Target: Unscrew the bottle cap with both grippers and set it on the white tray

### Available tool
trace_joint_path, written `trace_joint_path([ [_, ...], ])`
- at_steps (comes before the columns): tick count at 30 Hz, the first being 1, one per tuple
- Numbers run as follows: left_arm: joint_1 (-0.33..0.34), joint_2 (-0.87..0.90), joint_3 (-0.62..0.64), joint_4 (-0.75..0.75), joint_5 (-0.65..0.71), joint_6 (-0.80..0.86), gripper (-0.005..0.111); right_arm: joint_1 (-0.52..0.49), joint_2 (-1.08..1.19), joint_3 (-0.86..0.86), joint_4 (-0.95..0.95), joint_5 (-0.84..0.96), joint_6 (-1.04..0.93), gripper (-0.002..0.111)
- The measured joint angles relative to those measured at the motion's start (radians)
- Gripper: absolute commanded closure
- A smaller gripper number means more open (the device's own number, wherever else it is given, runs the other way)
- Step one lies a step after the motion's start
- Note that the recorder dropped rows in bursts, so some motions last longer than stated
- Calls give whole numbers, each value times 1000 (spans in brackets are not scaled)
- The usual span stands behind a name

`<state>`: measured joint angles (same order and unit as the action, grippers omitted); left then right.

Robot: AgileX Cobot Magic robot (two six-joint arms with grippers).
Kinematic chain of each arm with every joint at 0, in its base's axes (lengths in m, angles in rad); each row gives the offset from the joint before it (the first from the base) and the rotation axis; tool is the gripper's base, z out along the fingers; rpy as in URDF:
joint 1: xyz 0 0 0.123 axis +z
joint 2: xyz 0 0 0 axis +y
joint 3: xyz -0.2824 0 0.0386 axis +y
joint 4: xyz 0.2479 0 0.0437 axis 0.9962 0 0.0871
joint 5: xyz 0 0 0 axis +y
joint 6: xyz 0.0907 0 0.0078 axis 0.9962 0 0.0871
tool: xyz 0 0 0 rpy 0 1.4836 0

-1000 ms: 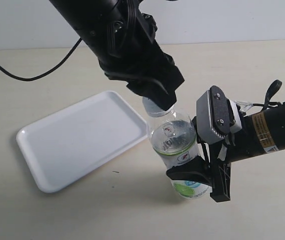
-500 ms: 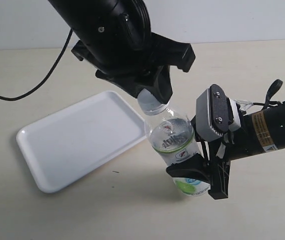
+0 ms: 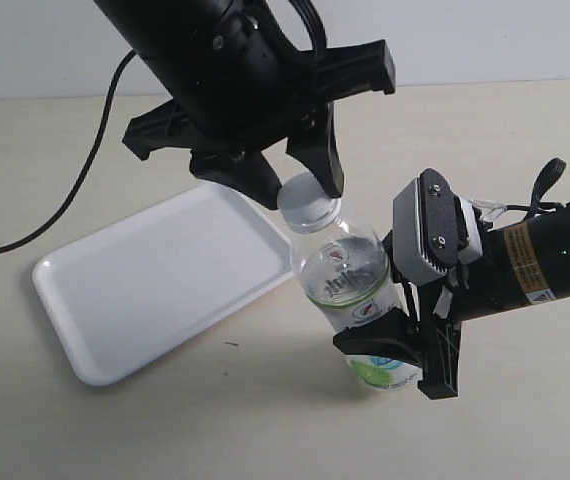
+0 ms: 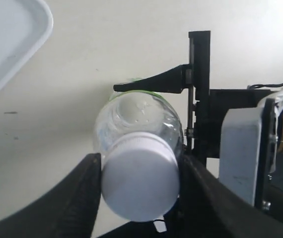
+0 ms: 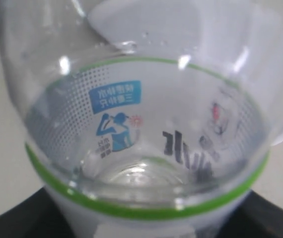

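Your right gripper (image 3: 390, 345) is clamped around the lower body of the bottle (image 3: 345, 285), low on the green-and-white label. That hold most likely anchors the bottle so it cannot spin while the top is turned. The bottle leans, its neck tipped toward the white tray (image 3: 155, 290), and I cannot tell whether its base touches the bench (image 3: 215, 420).

Your left gripper (image 3: 300, 190) sits over the neck from above. In the left wrist view its two black fingers (image 4: 77, 203) press against opposite sides of the bottle cap (image 4: 139, 183), so they are gripping it. The cap is on the bottle's neck, not yet on the tray. I judge you are mid-unscrew, and how loose the thread is cannot be seen.

By count there are one bottle, one cap, one tray and two grippers. The tray lies flat on the bench just beside the bottle, which leaves a short carry once the cap comes free.
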<state>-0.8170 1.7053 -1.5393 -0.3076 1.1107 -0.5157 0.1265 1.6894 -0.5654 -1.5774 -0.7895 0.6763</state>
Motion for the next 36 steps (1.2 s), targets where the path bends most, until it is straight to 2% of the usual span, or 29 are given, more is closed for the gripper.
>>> trace_joint_path([
  [10, 10, 43, -10, -104, 5, -88, 107, 0, -2, 0, -4, 0, -8, 108],
  [12, 15, 53, -15, -109, 6, -87, 102, 0, -2, 3, -4, 0, -8, 108],
  [15, 15, 55, -17, -111, 6, -74, 79, 0, -2, 2, -1, 2, -7, 108],
  [19, 21, 60, -31, -119, 33, -43, 29, 0, -4, 2, -1, 3, -7, 108],
  [21, 21, 66, -46, -132, 37, -17, 18, 0, -4, 2, 2, 4, -5, 108],
  [26, 18, 80, -93, -118, 62, 100, 23, 0, -4, 2, 14, 11, 17, 108],
  [32, 11, 106, -133, 37, 103, 294, 23, 0, -4, 2, 30, 11, 39, 108],
  [36, 11, 92, -135, 70, 104, 442, 23, 0, -4, 2, 32, 11, 51, 108],
])
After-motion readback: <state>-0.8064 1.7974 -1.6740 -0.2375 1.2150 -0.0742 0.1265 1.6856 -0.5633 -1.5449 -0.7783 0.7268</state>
